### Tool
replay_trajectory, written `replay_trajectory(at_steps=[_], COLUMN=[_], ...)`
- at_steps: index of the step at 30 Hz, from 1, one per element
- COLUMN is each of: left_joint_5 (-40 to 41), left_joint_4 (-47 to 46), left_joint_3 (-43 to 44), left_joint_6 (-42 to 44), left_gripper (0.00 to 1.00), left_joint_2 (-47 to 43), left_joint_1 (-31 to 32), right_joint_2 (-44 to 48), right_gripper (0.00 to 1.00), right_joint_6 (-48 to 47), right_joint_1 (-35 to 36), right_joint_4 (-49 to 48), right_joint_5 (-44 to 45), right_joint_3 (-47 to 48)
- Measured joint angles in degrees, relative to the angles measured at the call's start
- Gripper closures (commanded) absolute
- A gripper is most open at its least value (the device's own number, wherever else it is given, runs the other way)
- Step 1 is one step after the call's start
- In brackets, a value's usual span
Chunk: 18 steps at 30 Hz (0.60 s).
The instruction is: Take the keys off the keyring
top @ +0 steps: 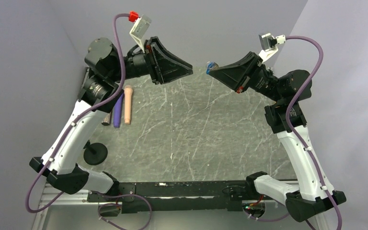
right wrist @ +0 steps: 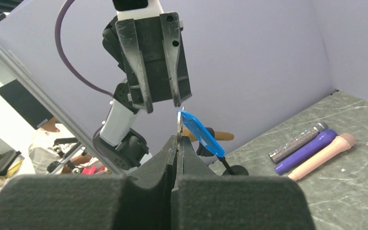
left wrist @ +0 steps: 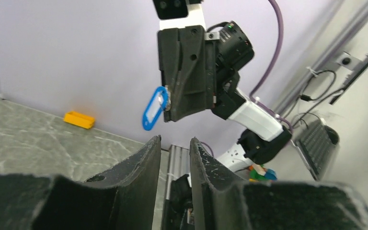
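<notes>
The keys [left wrist: 154, 109] are a small bright-blue-headed piece with a thin silvery metal part [right wrist: 179, 123], held in the air above the far middle of the table. My right gripper [right wrist: 178, 139] is shut on that metal part, and the blue head [right wrist: 201, 134] sticks out past its tips. I cannot tell the keyring apart from the metal part. My left gripper [left wrist: 175, 140] faces the right gripper [top: 209, 71] tip to tip, a short way off. Its fingers stand a narrow gap apart with nothing between them. From above, the blue piece [top: 211, 64] shows between both grippers.
Peach [top: 127, 104], purple [top: 119, 111] and silver [top: 107, 118] cylinders lie side by side on the marble table's left. A black round-based stand [top: 95, 153] sits near the left arm. A yellow block [left wrist: 79, 119] rests at the right wall.
</notes>
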<state>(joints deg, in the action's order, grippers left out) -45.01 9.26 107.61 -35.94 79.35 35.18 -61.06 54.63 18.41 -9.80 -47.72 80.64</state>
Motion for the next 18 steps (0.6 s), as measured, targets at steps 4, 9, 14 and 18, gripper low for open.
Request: replay_trajectory(at_steps=[4,9,14,18], left_joint_5=[-3.6,-6.5,-7.3,-7.2], left_joint_4=[-7.0,-15.4,-20.7,-22.3], left_joint_3=[-3.7,-6.3,-7.1,-7.1], left_joint_6=[-6.7,-13.8,-18.0,-18.8], left_gripper=[0.67,0.67,0.69,0.71], left_joint_2=[0.3,1.6,3.1,3.7], left_joint_1=[0.0,0.0,0.1,0.7], right_joint_2=[-0.2,-0.3,-0.4,-0.5], right_gripper=[1.00,1.00,1.00,1.00], right_joint_6=[-0.3,-0.8,-1.2,-1.2], right_joint_1=[0.0,0.0,0.0,0.0], right_joint_4=[-1.1,-1.9,-2.2,-2.3], right_joint_5=[1.0,1.2,1.2,1.2], right_joint_3=[-0.9,-0.9,-0.9,-0.9])
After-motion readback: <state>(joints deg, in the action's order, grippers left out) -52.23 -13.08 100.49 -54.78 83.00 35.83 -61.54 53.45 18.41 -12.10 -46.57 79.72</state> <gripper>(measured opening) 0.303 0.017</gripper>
